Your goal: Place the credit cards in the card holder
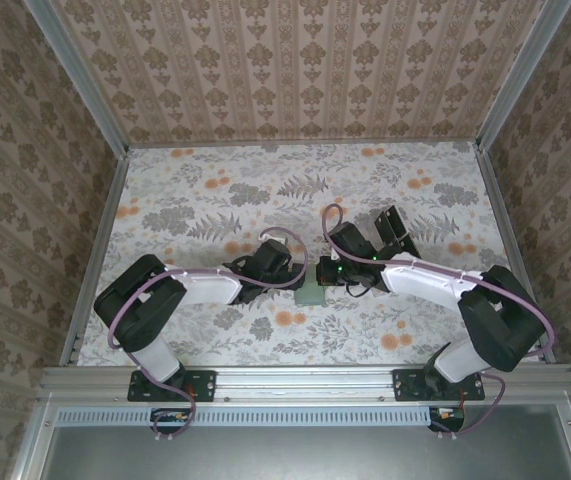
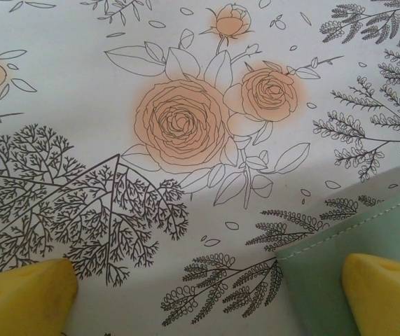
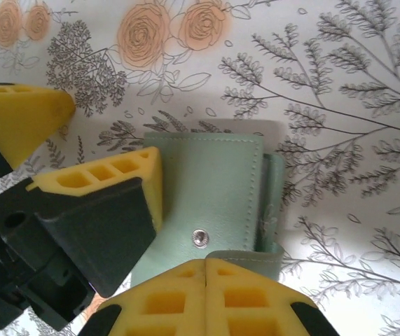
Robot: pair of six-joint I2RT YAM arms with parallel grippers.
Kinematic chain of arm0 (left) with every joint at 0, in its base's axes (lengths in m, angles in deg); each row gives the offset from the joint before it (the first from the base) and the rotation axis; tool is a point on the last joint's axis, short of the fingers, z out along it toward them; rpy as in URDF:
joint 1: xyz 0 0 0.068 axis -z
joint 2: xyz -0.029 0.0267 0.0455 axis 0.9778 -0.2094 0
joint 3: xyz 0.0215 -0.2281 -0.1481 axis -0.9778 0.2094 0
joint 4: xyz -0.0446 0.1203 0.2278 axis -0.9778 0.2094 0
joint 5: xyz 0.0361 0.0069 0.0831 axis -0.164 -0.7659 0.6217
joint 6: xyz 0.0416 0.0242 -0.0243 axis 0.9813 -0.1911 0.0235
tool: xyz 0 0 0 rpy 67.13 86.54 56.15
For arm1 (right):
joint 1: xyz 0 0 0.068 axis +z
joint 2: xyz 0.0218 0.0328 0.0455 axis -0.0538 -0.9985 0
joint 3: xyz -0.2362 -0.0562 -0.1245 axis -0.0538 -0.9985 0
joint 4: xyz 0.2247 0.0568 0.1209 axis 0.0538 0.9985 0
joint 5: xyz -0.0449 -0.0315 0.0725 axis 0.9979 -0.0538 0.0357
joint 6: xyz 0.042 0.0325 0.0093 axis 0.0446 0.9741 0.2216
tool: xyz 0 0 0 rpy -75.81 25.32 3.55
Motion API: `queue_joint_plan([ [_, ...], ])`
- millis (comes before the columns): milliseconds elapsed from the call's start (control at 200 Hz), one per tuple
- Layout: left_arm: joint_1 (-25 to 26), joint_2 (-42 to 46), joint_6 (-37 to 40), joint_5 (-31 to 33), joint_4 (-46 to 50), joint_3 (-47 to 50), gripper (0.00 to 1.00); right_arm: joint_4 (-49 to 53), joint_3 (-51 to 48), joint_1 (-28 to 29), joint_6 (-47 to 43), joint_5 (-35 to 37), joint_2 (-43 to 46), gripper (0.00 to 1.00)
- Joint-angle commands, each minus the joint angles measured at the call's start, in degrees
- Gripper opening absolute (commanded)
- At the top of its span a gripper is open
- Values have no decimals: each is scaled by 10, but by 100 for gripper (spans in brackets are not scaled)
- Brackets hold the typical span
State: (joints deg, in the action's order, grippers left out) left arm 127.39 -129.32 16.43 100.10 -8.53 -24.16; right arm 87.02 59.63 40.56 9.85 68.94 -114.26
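Green wallet [image 1: 312,294] flat on tabletop [image 1: 215,200] between hands: left hand [image 2: 207,280] released, one finger [image 2: 385,290] over wallet corner; right hand [image 3: 205,264] clenched at flap [image 3: 245,255], grip unclear. Best pin wallet firmly and lift flap slowly, so nothing slides.

Left arm [image 1: 205,290], right arm [image 1: 427,278]: white link shells, black joints, a lilac cable [image 1: 115,315] looped along each. Left fingers [image 2: 21,294]: yellow wedges with hollow cells in their sides, black moulded mount [image 3: 73,238] behind them. Right fingers [image 3: 164,304]: yellow, square hollow cells behind the tips.
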Motion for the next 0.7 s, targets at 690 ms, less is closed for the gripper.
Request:
queue_joint_plan([
  [690,0,-26,-18,-6,15,20,100,-85,-15,3,45,-43,-78,0],
])
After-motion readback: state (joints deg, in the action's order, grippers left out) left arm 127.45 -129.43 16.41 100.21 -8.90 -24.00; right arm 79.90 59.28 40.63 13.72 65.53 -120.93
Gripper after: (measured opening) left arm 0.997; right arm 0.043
